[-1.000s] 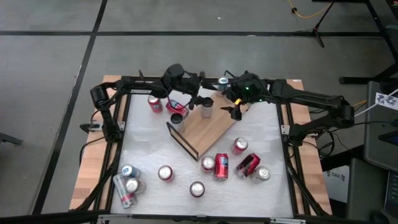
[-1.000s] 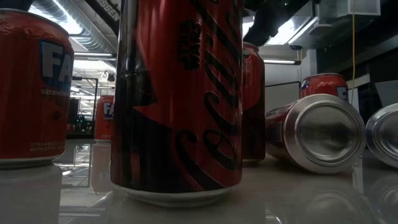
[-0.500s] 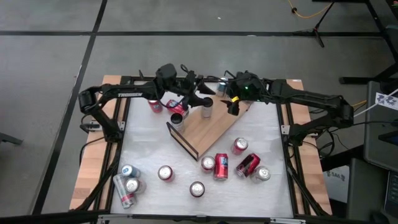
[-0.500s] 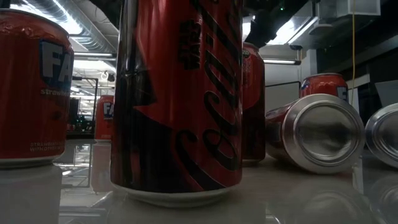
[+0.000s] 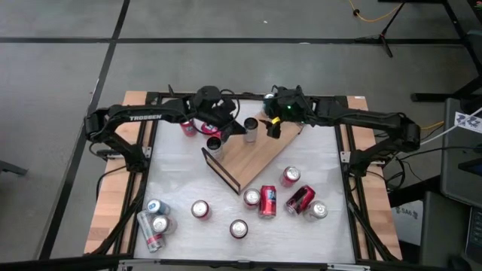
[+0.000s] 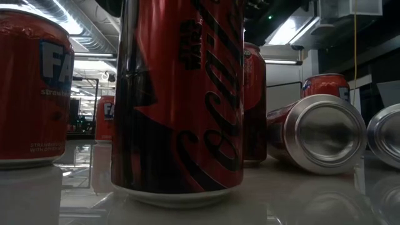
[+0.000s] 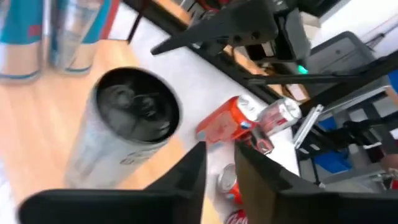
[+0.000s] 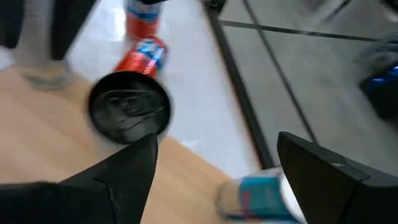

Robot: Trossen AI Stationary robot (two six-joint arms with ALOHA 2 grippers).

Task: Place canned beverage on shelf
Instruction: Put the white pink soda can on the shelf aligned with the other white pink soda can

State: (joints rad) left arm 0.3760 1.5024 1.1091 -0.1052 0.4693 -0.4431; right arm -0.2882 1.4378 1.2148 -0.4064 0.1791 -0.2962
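A: High view, listed left to right. Item one: a cluster of cans [image 5: 154,218] at the near-left of the bench [image 5: 181,177], some standing, one lying.

B: And the left claw [image 5: 223,134]?

A: Item two: over the shelf's far-left corner, empty, fingers nearly together with only a narrow slit between them in its wrist view. A red can [image 5: 188,126] lies just beside it, off the board.

B: The shelf?

A: Item three: the shelf [image 5: 248,154], a light-wood board lying askew mid-bench. One silver can with a black top [image 5: 251,129] stands upright on its far edge, between the two claws.

B: Right side?

A: Item four: the right claw [image 5: 274,128], spread wide, holding nothing, just beside that silver can. Item five: more red cans [image 5: 268,202] near the shelf's front corner, two on their sides.

B: Risks?

A: Likely a knock. Both claws sit close to the standing can; a careless swing of either could tip it off the board's edge.
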